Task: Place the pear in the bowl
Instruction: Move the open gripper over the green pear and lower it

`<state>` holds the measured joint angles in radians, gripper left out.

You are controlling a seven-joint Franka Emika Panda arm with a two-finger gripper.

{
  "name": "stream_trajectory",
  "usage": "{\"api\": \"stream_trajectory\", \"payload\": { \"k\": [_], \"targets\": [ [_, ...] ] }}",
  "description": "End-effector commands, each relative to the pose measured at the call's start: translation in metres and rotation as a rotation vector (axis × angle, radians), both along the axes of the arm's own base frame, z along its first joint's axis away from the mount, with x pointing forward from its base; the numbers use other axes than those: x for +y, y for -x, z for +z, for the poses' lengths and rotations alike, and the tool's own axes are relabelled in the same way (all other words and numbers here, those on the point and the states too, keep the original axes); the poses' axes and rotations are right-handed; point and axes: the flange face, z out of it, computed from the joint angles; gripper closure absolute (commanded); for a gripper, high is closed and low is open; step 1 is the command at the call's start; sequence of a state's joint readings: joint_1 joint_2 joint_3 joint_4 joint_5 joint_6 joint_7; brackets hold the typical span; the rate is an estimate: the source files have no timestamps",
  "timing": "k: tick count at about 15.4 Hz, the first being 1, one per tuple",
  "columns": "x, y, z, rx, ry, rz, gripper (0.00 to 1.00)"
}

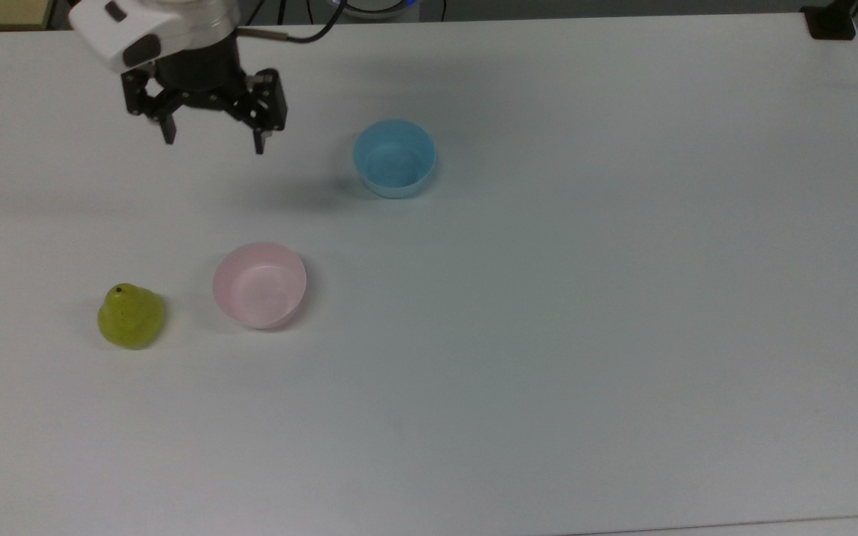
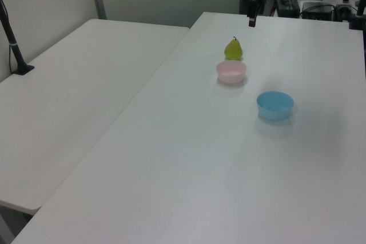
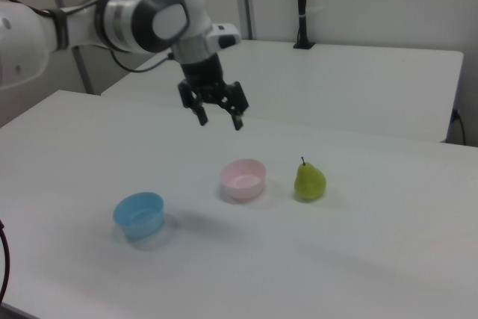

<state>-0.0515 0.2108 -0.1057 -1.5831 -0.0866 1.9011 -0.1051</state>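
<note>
hanging high with its jaws spread wide and empty, the gripper [image 1: 213, 145] has the pear [image 1: 129, 316] upright on the table well below it toward the top view's lower left, just beside the bowl [image 1: 259, 284].

pear [image 1: 130, 317]: yellow-green, upright, stem up, at the bowl's 9 o'clock in the top view
bowl [image 1: 259, 285]: pale pink, upright, empty
</note>
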Motion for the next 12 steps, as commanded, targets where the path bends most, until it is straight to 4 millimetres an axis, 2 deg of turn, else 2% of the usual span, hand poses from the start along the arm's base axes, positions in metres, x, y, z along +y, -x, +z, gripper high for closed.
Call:
{"api": "stream_trajectory", "payload": {
  "k": [1,7,12],
  "targets": [
    [-0.023,-0.017,-0.020,-0.040,-0.005,-0.012,0.00],
    [-0.065,-0.040,-0.050,-0.109,-0.005,-0.071,0.00],
    [-0.097,-0.058,-0.089,-0.186,0.019,-0.100,0.02]
  ]
}}
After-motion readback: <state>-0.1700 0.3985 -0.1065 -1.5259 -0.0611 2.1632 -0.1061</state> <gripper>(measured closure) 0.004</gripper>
